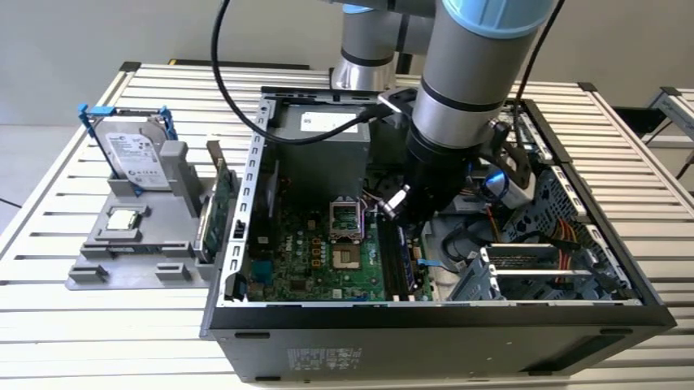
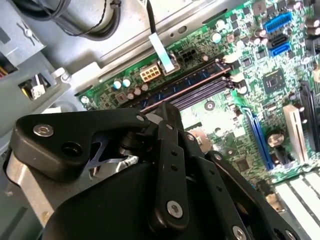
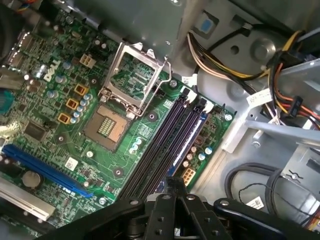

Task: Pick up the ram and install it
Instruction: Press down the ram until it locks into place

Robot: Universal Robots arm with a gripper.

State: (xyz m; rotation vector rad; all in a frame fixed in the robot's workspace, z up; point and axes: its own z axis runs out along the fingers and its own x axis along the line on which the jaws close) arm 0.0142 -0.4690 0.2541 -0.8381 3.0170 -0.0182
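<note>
Gripper [image 3: 175,189] poised low inside the open computer case [image 1: 434,313], directly above the far half of the memory slots [image 3: 161,144] on the motherboard [image 3: 55,100]. Open or closed: closed. Ram: cannot tell it apart from the dark slots beneath. CPU socket [image 3: 107,125] just beside the slots; power cables [image 3: 215,65] nearby. Likely hazards: an off-line or tilted descent, jamming the stick against a slot latch, stressing the board, or snagging cables.
</note>
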